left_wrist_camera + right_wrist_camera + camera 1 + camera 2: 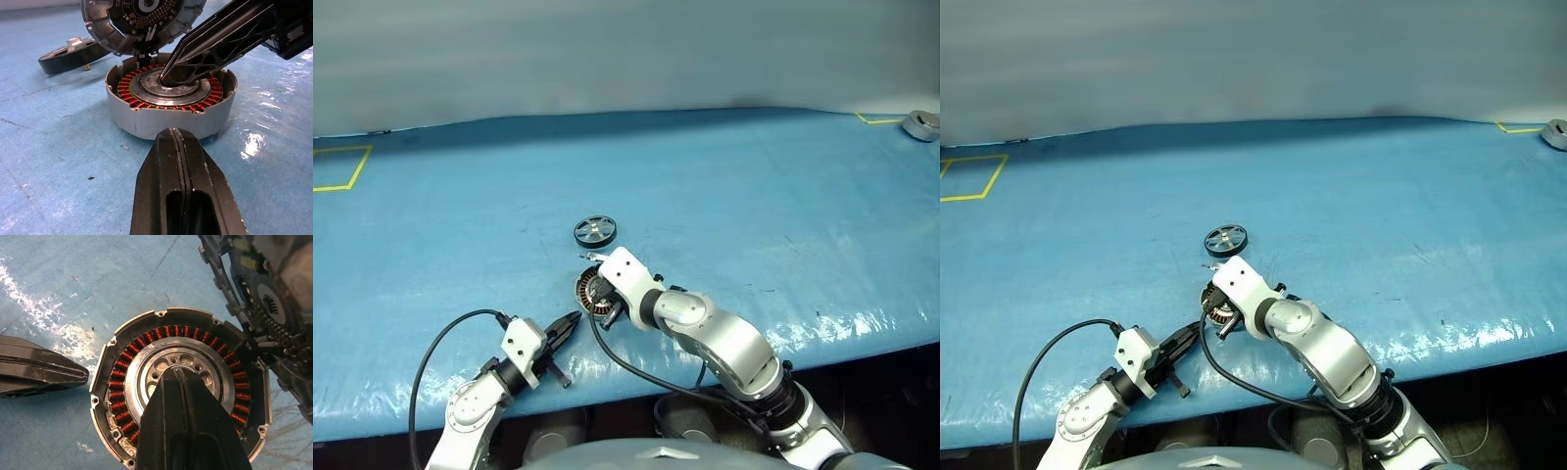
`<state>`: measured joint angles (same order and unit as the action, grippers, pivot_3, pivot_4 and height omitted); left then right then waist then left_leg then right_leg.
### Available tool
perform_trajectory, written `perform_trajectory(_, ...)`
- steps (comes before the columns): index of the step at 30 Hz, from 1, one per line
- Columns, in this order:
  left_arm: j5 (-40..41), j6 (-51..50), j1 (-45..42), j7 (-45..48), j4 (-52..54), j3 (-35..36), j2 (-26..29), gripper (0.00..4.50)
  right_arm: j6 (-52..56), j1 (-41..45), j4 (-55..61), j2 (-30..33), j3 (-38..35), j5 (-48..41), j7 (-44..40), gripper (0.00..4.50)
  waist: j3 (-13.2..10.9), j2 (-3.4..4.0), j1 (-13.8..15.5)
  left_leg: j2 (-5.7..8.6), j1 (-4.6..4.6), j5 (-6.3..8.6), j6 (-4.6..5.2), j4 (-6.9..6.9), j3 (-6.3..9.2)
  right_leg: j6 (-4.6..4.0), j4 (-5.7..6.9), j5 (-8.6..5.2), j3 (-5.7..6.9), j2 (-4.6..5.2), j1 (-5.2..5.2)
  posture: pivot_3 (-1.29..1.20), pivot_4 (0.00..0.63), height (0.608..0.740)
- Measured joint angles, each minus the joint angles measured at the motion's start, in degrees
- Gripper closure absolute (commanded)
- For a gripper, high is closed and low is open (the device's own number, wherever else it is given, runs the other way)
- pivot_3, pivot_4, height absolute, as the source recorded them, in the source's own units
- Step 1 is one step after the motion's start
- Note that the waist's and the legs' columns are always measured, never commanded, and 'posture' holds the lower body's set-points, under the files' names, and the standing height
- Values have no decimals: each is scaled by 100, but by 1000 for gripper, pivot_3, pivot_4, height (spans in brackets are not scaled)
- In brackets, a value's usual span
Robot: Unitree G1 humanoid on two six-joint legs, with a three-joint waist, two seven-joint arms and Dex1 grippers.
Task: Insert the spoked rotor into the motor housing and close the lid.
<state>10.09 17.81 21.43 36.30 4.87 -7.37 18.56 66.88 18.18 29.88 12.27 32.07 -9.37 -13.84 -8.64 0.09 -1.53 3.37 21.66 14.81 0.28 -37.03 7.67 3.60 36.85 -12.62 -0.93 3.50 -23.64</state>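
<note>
Pressing down from above, the right end effector (168,78) has its two black fingers closed together, holding nothing, with their tip on the silver centre disc inside the motor housing (168,115). The housing stands flat on the blue tabletop (754,196), directly under this end effector; the ring of copper-coloured windings (117,382) surrounds the closed fingers on all sides, and the silver disc with its small round holes lies at the middle. The lid (142,22), a round silver part with a dark circuit face, stands tilted up on edge at the far rim of the housing, on the side away from the left end effector, and seems joined to the housing there, though how it is joined cannot be made out. The left end effector (178,142) is likewise shut, gripping nothing, with its closed tip just beside the near outer wall of the housing; whether it touches the wall cannot be told. It lies nearly level above the tabletop and points at the housing from the opposite side to the lid. A dark wheel with silver spokes, the spoked rotor (595,231), rests tilted on the tabletop beyond the right end effector, apart from the housing and past the raised lid.
</note>
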Motion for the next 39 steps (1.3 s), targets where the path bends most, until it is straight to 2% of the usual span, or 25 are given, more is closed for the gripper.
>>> perform_trajectory(32, 3, -3, 29, -5, 0, 19, 33, 4500, -149, -141, -118, -95, -149, -11, 0, 4469, -1, 2, 1, -1, 1, 0, 0, 2, 3, 0, -2, -1, 2, 0, -3, 0, 150, 740)
perform_trajectory(37, 44, -142, -8, -140, 7, 261, 80, 4500, -66, -360, 466, -85, -491, -277, -139, 4469, -3, 2, 12, 0, 5, 1, 0, 5, 4, 1, -3, -2, 3, 1, -2, 0, 150, 740)
perform_trajectory(39, 96, -545, -8, -299, 143, 398, 100, 4500, -63, -498, 829, 58, -695, -454, -276, 4469, -3, 1, 13, 0, 6, 1, 0, 5, 5, 2, -4, -2, 3, 1, -1, 0, 150, 740)
